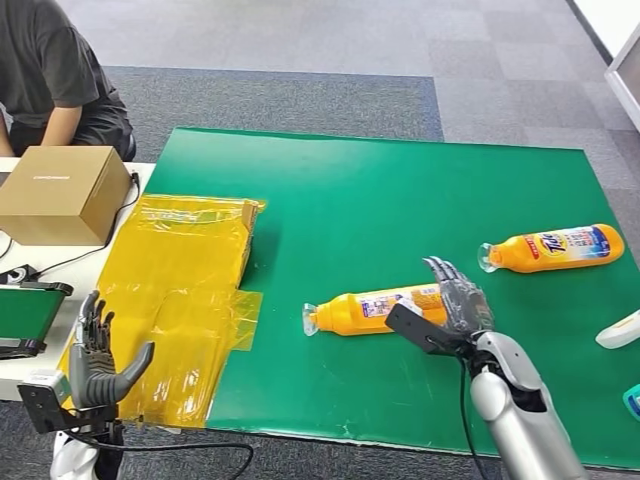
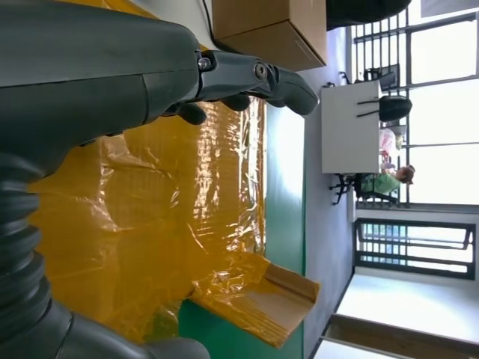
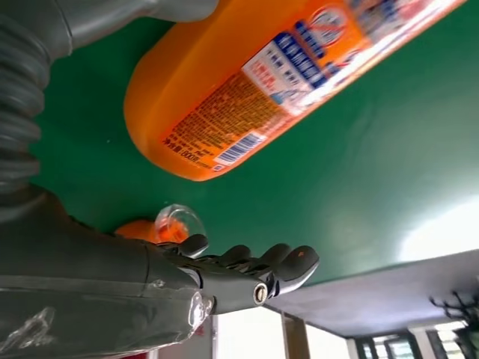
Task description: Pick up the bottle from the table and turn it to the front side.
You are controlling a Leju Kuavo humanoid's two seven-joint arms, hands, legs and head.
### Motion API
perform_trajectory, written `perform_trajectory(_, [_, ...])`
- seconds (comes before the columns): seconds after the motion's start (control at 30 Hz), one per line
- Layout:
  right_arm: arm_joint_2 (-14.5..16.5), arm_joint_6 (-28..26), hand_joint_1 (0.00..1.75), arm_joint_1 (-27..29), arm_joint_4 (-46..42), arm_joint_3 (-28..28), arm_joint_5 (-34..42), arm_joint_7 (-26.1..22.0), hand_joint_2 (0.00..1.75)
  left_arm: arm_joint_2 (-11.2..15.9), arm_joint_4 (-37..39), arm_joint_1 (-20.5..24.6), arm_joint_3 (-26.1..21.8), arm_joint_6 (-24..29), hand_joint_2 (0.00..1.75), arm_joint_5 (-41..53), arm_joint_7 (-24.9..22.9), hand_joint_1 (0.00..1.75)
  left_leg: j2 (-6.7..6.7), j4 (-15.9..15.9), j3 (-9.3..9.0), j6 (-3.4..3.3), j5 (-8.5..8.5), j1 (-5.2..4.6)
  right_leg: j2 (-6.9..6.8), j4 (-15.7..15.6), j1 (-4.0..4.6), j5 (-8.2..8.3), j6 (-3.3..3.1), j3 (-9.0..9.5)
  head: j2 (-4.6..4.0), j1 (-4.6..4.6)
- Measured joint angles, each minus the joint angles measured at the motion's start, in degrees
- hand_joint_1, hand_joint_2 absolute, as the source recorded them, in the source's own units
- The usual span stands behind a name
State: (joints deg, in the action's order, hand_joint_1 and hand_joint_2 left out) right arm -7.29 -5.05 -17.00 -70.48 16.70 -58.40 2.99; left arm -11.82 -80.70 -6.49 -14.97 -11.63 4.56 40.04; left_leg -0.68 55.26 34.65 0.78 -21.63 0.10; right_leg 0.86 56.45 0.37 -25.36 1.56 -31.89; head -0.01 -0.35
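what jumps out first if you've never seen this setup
Two orange bottles lying on their sides on the green table: the near bottle mid-table, the far bottle off to the right. The open right hand sits at the near bottle's base end, and crinkled yellow plastic covers the table's left edge.

1. A bottle (image 1: 375,308) lies on its side on the mat (image 1: 355,200) in front of me, cap end to my left.
2. My right hand (image 1: 455,300) sits at its base end, fingers apart around it.
3. A second bottle (image 1: 555,247) lies farther right and behind.
4. A plastic-wrapped box (image 1: 185,290) lies at the mat's left edge, with my left hand (image 1: 98,355) before it.
5. A cardboard box (image 1: 62,193) stands behind that.
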Motion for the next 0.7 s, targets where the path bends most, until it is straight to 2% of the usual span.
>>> perform_trajectory(0.13, [-0.33, 3.97, 0.00, -5.85, 8.60, 1.05, -4.35, 3.12, 1.75, 0.51, 0.00, 0.48, 0.42, 0.72, 1.75, -0.56, 0.00, 0.00, 0.00, 0.00, 0.01, 0.00, 0.01, 0.00, 0.01, 0.03, 0.01, 0.02, -0.03, -0.01, 0.00, 0.00])
perform_trajectory(0.3, [-0.30, 6.93, 0.02, -11.09, 18.64, 2.89, -5.51, 3.22, 1.75, 0.93, 0.09, 0.75, 0.49, 1.07, 1.75, -0.72, 0.00, 0.00, -0.03, 0.00, 0.06, 0.00, 0.01, 0.01, 0.00, 0.07, 0.02, 0.02, -0.04, -0.05, -0.01, 0.00])
perform_trajectory(0.33, [-0.22, 7.52, 0.27, -12.35, 20.73, 3.37, -5.76, 3.02, 1.75, 1.02, 0.15, 0.80, 0.48, 1.17, 1.75, -0.71, 0.00, 0.00, -0.02, 0.00, 0.06, 0.01, 0.01, 0.01, 0.00, 0.08, 0.02, 0.02, -0.04, -0.05, 0.00, -0.01])
perform_trajectory(0.43, [0.11, 9.87, 1.49, -16.32, 26.56, 5.19, -7.19, 2.30, 1.75, 1.11, 0.40, 0.85, 0.38, 1.77, 1.75, -0.73, 0.00, 0.00, -0.01, 0.00, 0.02, 0.01, 0.01, 0.02, 0.00, 0.08, 0.02, 0.02, -0.04, -0.03, 0.00, 0.00])
perform_trajectory(0.47, [0.21, 10.48, 1.68, -17.44, 28.02, 5.73, -7.45, 1.89, 1.75, 1.12, 0.45, 0.85, 0.32, 1.96, 1.75, -0.78, 0.00, 0.00, -0.01, 0.00, 0.00, 0.01, 0.01, 0.02, 0.00, 0.08, 0.02, 0.01, -0.04, -0.02, -0.01, 0.00])
perform_trajectory(0.5, [0.31, 10.88, 1.75, -18.41, 29.26, 6.21, -7.44, 1.38, 1.75, 1.12, 0.48, 0.85, 0.26, 2.08, 1.75, -0.84, 0.00, 0.00, -0.01, 0.00, -0.01, 0.01, 0.01, 0.02, 0.00, 0.08, 0.02, 0.01, -0.04, -0.01, -0.01, 0.00])
perform_trajectory(0.6, [0.55, 10.36, 1.75, -19.97, 31.64, 7.22, -6.35, -0.62, 1.75, 1.15, 0.48, 0.74, -0.03, 2.20, 1.75, -0.96, 0.00, 0.00, -0.01, 0.00, -0.06, 0.01, 0.01, 0.02, 0.00, 0.07, 0.02, 0.02, -0.04, 0.05, 0.00, 0.01])
perform_trajectory(0.7, [0.53, 8.22, 1.75, -19.12, 30.92, 7.47, -4.53, -2.15, 1.75, 1.15, 0.48, 0.33, -0.74, 2.14, 1.75, -0.96, 0.00, 0.00, -0.01, 0.00, -0.07, 0.01, 0.02, 0.02, 0.01, 0.07, 0.02, 0.02, -0.05, 0.04, 0.00, 0.01])
